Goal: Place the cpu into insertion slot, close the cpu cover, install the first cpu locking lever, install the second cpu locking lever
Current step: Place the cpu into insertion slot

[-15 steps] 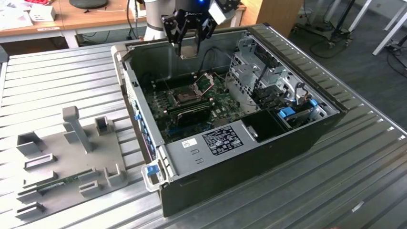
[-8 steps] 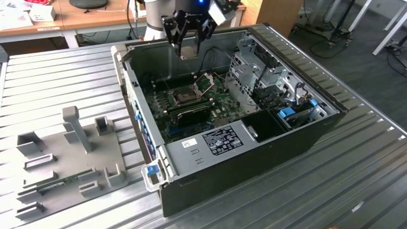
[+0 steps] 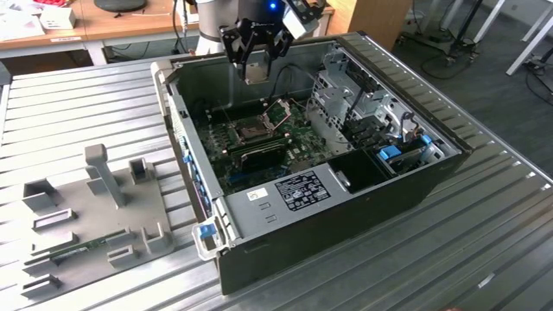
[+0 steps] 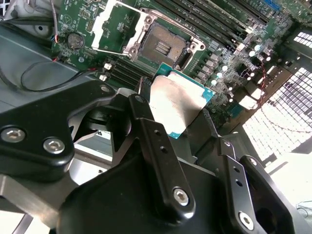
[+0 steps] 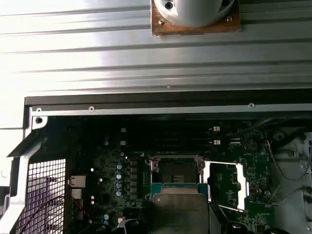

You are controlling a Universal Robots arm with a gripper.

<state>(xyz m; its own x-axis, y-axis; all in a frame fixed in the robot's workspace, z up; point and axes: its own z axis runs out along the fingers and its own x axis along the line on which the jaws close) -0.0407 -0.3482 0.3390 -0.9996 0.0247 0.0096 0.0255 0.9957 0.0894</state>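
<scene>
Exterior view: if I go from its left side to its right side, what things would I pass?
Grey plate with posts → blue latch on the case corner → tool holding the cpu → silver drive cage → blue part.

In the second wrist view, the edges of the cpu (image 4: pixel 176 97) farthest from the insertion slot (image 4: pixel 163 46) are hidden behind the fingers (image 4: pixel 155 139) of the gripper (image 4: pixel 176 116). Beside the insertion slot, the cpu cover (image 4: pixel 113 22) runs off the picture's edge. In the first wrist view the cpu (image 5: pixel 179 212) hides the insertion slot's (image 5: pixel 176 176) near edge and is itself cut off by the picture's edge.
</scene>
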